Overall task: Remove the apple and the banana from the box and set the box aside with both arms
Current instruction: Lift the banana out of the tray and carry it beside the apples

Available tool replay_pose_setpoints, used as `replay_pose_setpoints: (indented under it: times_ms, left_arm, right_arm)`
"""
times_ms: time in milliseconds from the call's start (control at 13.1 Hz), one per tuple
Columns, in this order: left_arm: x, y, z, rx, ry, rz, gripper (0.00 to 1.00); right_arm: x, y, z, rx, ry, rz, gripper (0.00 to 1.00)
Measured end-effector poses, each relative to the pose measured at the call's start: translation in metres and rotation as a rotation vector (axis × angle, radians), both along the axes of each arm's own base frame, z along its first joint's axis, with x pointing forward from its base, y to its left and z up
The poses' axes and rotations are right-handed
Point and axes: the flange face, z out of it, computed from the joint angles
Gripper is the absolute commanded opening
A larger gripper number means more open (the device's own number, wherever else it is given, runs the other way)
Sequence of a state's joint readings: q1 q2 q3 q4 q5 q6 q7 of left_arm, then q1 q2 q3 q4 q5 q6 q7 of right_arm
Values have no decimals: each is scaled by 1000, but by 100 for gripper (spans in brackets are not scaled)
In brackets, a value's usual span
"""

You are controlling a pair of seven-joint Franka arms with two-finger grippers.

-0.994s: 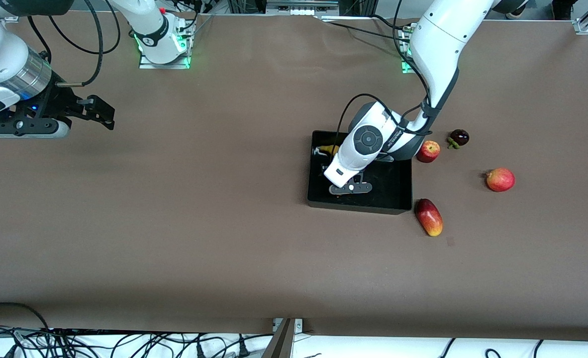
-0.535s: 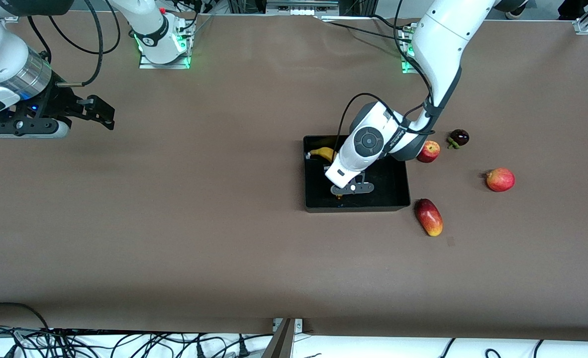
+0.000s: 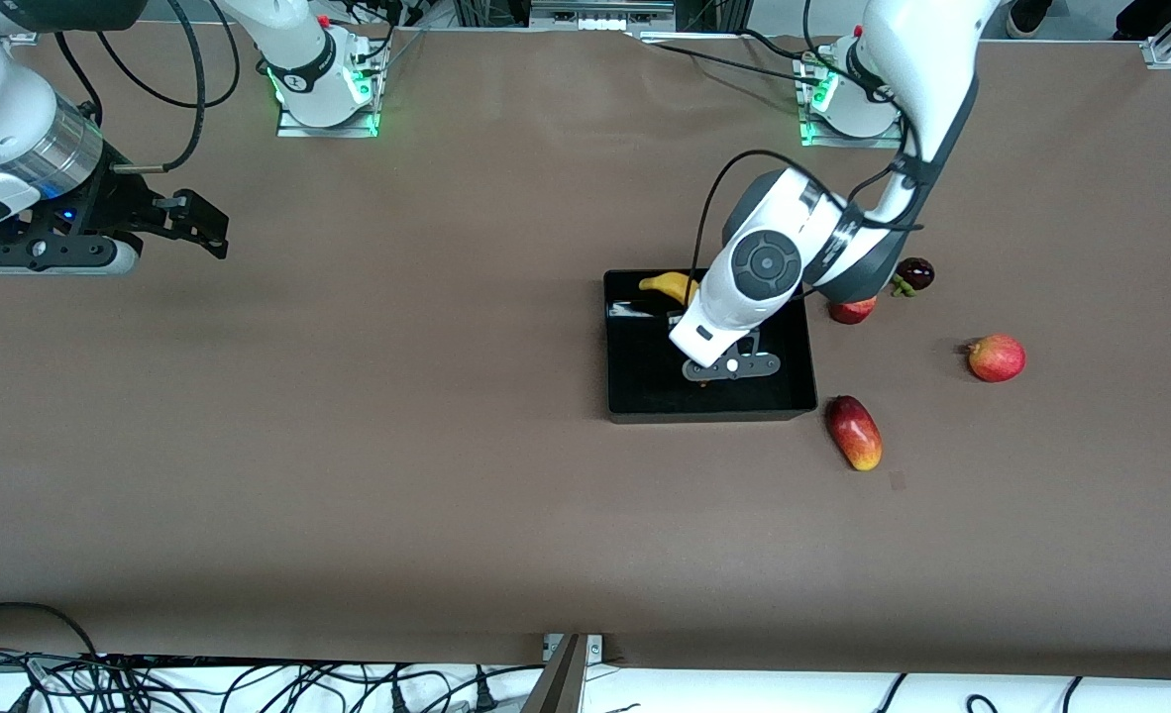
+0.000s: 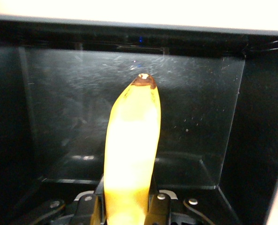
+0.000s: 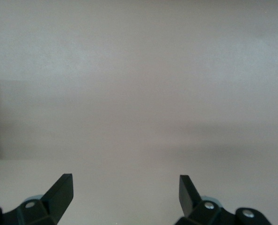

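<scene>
My left gripper (image 3: 692, 302) is shut on the yellow banana (image 3: 669, 286) and holds it lifted above the black tray (image 3: 645, 391), by the tray's wall nearest the robots' bases. In the left wrist view the banana (image 4: 132, 150) sticks out from between the fingers (image 4: 160, 206) toward the tray's wall (image 4: 129, 40). The small apple (image 3: 851, 312), partly hidden by the left arm, and the dark mangosteen (image 3: 913, 273) lie beside the tray toward the left arm's end. The round red fruit (image 3: 997, 357) and the mango (image 3: 854, 432) lie nearer the front camera. My right gripper (image 3: 204, 226) waits, open and empty, its fingertips (image 5: 62, 187) over bare table.
The brown table top (image 3: 397, 446) stretches wide between the tray and the right arm's end. Cables (image 3: 249, 683) run along the table's front edge.
The tray slid a little toward the right arm's end and squared up. My left hand then moved toward the left arm's end with the banana. The right arm has not moved.
</scene>
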State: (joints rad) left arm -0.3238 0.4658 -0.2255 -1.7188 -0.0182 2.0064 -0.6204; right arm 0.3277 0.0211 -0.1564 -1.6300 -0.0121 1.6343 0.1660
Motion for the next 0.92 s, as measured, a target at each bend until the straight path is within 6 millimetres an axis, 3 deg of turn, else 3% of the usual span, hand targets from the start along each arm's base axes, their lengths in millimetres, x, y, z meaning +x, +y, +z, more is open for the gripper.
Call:
replay_pose_setpoints:
  times_ms: [153,229,382,612,765,918]
  left_arm:
    - [14,37,46,6,12,-62,0]
    - [24,73,68,3,15,-103,0]
    - [44,157,87,-16,24,-181,0]
    - [68,273,73,-30,13,-285,0]
    - [77,323,42,-7,-8,-366,0]
    - [83,352,-2,10,-42,-418,0]
  right_arm:
    - [0,0,0,0,0,0,100]
    - [0,0,0,0,0,0,100]
    - [0,0,0,0,0,0,100]
    - [0,0,0,0,0,0,100]
    - [0,0,0,0,0,0,100]
    - [0,0,0,0,0,0,100]
